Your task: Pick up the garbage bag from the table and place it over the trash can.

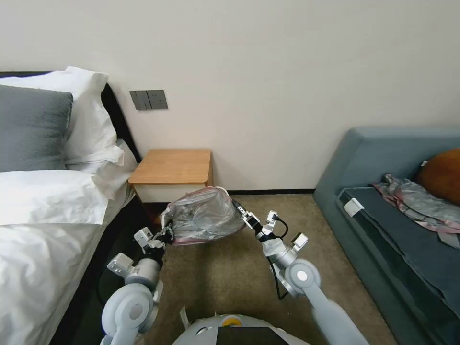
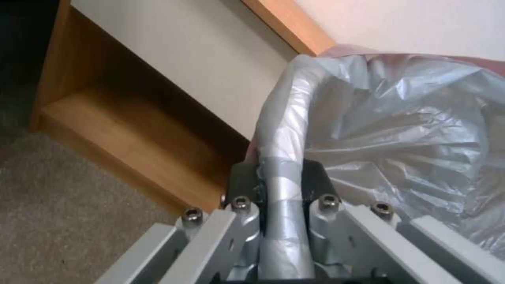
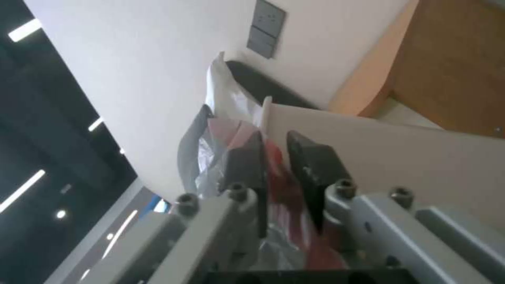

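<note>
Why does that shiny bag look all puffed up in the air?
Both tools hold it up: the left tool pinches one edge of the garbage bag, the right tool the other. Stretched between them beside the table, it balloons and crinkles. Nothing looks torn.

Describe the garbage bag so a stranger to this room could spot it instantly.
Find the wooden table between bed and sofa. Just in front of it, the garbage bag hangs stretched between the left gripper and right gripper. It is crinkly translucent silver plastic with a pink rim, unlike the patterned cloth on the sofa.
</note>
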Controlling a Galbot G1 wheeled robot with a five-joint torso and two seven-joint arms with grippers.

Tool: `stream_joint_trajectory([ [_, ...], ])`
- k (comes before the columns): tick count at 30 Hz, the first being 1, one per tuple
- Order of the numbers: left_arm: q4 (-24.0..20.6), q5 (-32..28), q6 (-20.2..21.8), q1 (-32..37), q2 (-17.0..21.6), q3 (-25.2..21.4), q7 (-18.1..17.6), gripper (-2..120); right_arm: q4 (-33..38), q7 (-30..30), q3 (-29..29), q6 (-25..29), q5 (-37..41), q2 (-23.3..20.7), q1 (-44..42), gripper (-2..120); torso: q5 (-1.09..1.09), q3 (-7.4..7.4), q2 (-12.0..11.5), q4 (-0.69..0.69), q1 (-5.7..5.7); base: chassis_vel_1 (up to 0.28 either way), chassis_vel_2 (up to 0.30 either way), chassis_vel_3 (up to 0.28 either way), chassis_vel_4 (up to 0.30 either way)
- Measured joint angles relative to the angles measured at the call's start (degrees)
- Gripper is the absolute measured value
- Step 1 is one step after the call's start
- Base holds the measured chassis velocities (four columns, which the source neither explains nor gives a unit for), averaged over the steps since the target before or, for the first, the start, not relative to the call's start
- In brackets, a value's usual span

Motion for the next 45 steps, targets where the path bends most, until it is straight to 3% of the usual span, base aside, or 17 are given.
stream_joint_trajectory([
  [3,0.2,-0.2,0.0,-0.2,0.0,0.0,-0.1,5,0.2,0.6,-0.3,0.3,-0.4,0.3,0.0,0,0.00,0.00,0.0,0.00,0.00,0.000,0.000,0.000,0.000],
  [20,1.0,3.0,-0.3,0.9,-0.3,0.7,0.9,5,3.2,7.1,-1.4,2.4,1.3,1.1,2.5,0,0.00,0.00,0.0,0.00,0.00,0.000,0.000,0.000,0.000],
  [31,-0.8,3.1,-0.5,2.2,-0.9,1.1,1.9,5,-1.3,14.8,-2.2,3.9,-2.2,0.7,6.4,0,0.01,0.00,0.0,0.00,0.00,0.000,0.000,0.000,0.000],
  [45,-1.3,0.9,-1.1,1.8,-1.1,0.7,1.5,5,0.3,15.6,-2.2,4.2,-6.7,0.0,2.5,0,0.00,0.00,0.0,0.00,0.00,0.000,0.000,0.000,0.000],
])
